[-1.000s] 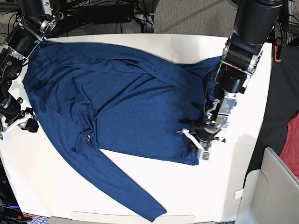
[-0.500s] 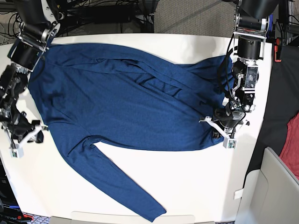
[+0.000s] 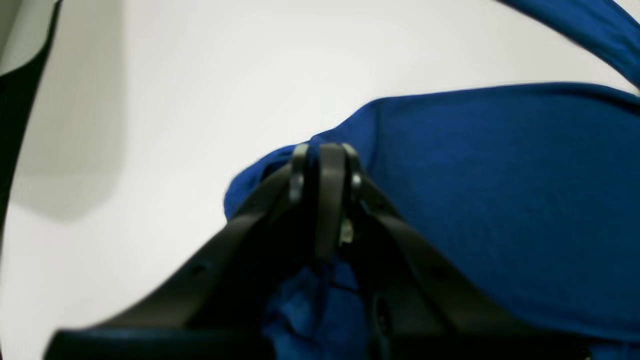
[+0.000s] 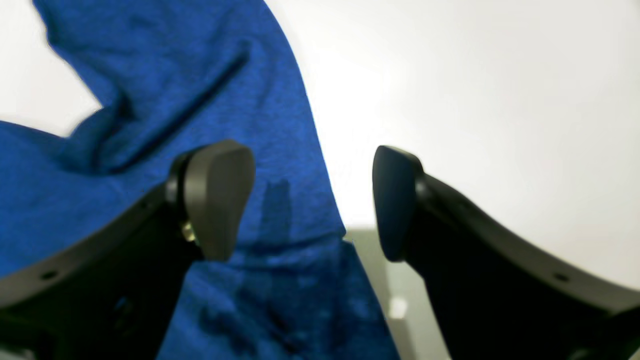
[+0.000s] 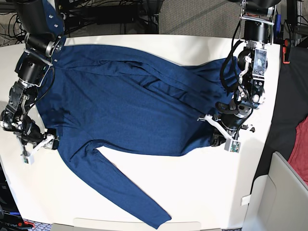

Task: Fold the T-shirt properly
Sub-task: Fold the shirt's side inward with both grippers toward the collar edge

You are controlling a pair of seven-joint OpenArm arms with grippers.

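Since a second ago, the left arm has lifted a hem corner of the large dark blue knit long-sleeved T-shirt [image 5: 130, 110] off the white counter [image 5: 202, 192]. Now the right tool [image 4: 312, 200] has opened: its jaws stand wide over the shirt's edge, holding nothing. Clamped narrow, the left tool [image 3: 322, 172] pinches the hem corner. Spreading looks nearly finished; folding has not begun. One sleeve trails toward the counter's near edge, and creases cross the chest. A black cloth [image 5: 288, 106] and red cloth [image 5: 301, 149] lie beside the counter, clear of the work.

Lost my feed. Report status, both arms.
Left end effector shut on shirt hem. Right end effector open over shirt edge, holding nothing. Shirt mostly flat on table, hem corner lifted; nothing in the way.
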